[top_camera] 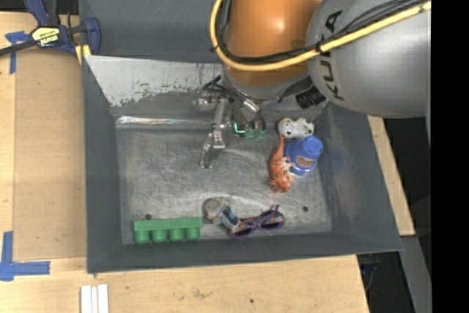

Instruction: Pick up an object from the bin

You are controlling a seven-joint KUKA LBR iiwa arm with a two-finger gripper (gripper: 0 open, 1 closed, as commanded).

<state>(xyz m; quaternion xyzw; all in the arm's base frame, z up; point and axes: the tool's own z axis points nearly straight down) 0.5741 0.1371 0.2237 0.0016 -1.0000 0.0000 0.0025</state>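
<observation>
Camera view put the green block (167,231) nearest you, lying flat along the front wall of the bin (101,172), towards its left corner. Just right of it lay a small grey round thing (214,209), and touching that a purple and blue tangle (254,221) that you could not make out further. Further back, on the right side of the floor, an orange figure (278,171) lay just beside a blue cup (305,155), and behind those two sat a white toy (295,128). The hand (218,137) hung over bare floor about the middle of the bin, towards the back wall, well apart from the block; the white toy and the orange figure were the nearest things to it, both off to its right. How far open the hand was you could not tell, nor whether it had hold of anything. Behind it rose the orange cover (267,22) and the grey arm (374,55), a yellow cable (366,29) looped round them, coming in from the right.
</observation>
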